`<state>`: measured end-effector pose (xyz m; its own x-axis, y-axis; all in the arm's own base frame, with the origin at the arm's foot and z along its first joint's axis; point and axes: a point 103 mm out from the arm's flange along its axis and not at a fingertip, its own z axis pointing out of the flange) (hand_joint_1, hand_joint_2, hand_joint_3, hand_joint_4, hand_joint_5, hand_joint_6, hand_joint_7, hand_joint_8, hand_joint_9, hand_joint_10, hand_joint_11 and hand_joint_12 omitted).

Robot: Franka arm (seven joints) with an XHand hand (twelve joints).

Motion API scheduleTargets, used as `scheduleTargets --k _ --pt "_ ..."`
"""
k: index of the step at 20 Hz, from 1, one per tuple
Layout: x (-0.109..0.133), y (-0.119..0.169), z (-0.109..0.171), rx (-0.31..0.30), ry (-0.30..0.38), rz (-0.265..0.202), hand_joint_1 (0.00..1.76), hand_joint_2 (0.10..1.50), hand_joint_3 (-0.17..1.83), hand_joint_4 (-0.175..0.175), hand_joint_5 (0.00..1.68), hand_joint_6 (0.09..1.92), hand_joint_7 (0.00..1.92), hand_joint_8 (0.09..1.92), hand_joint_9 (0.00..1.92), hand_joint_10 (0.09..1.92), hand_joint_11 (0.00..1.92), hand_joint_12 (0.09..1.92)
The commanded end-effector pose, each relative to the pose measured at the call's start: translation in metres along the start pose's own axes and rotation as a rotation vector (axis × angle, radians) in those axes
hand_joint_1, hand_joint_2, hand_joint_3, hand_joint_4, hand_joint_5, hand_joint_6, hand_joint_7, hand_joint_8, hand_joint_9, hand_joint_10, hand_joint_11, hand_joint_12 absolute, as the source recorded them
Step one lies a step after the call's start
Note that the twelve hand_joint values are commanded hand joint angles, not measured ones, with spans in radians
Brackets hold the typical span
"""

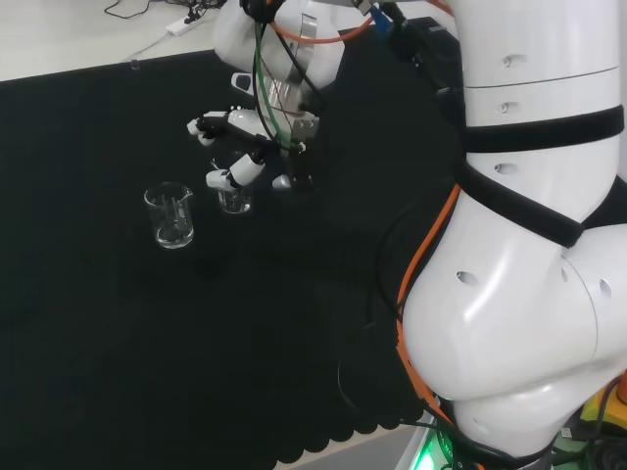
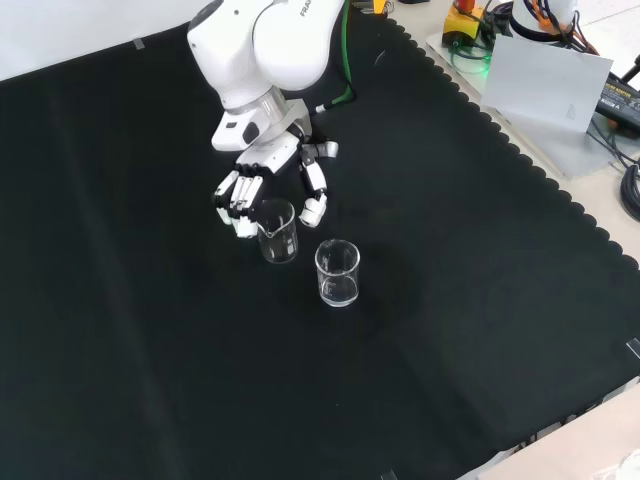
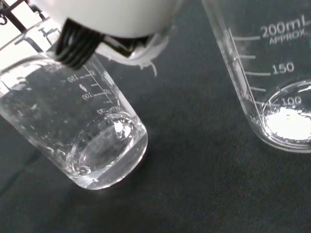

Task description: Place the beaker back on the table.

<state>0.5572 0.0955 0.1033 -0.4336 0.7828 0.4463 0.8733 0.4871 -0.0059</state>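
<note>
Black-and-white robot hand (image 2: 262, 180) hangs low over the black cloth bench (image 2: 150, 350), fingers (image 2: 240, 205) curled down on one side of a small clear glass beaker with a pour spout (image 2: 278, 231) and thumb (image 2: 314, 196) on the other side. Looks like a grasp round the upper wall; actual contact is hard to confirm through the glass, but the head view shows the same small beaker (image 1: 234, 200) sitting between the finger tips.

Progress, as a judgement: late stage. Front view puts the beaker base at or right at cloth level, roughly upright. Wrist view shows this beaker (image 3: 82, 141) close under the palm, apparently holding some clear liquid, bottom edge right at the cloth; whether it fully rests there I cannot tell. Left to do: settle the base flat if it isn't, spread the fingers, lift the hand away without tipping the glass.

Second clear glass beaker, about the same size, with printed graduations (image 2: 337, 272), stands free on the cloth just beside the held one, on the side away from the palm, apart from it and untouched. It looks to hold a little clear liquid in the wrist view (image 3: 272, 82). Close neighbour, so the release wants care.

Counts: one hand, two beakers, one cloth-covered bench.
</note>
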Motion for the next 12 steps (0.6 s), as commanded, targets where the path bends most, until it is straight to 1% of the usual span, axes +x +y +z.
scheduleTargets --k 1,5,7,12 --pt "0.004 -0.018 -0.021 -0.032 -0.013 0.022 0.98 0.49 0.70 -0.065 0.39 0.29 0.35 0.67 0.38 0.75 0.00 1.28" --pt "0.006 -0.031 -0.031 -0.051 -0.016 0.043 0.97 0.50 0.69 -0.065 0.39 0.27 0.34 0.67 0.37 0.75 0.00 1.27" --pt "0.012 -0.034 -0.033 -0.055 -0.029 0.049 0.97 0.50 0.69 -0.066 0.39 0.27 0.34 0.67 0.37 0.75 0.00 1.27" --pt "0.009 -0.053 -0.047 -0.067 -0.033 0.081 0.96 0.51 0.68 -0.067 0.39 0.26 0.33 0.67 0.37 0.75 0.00 1.26"
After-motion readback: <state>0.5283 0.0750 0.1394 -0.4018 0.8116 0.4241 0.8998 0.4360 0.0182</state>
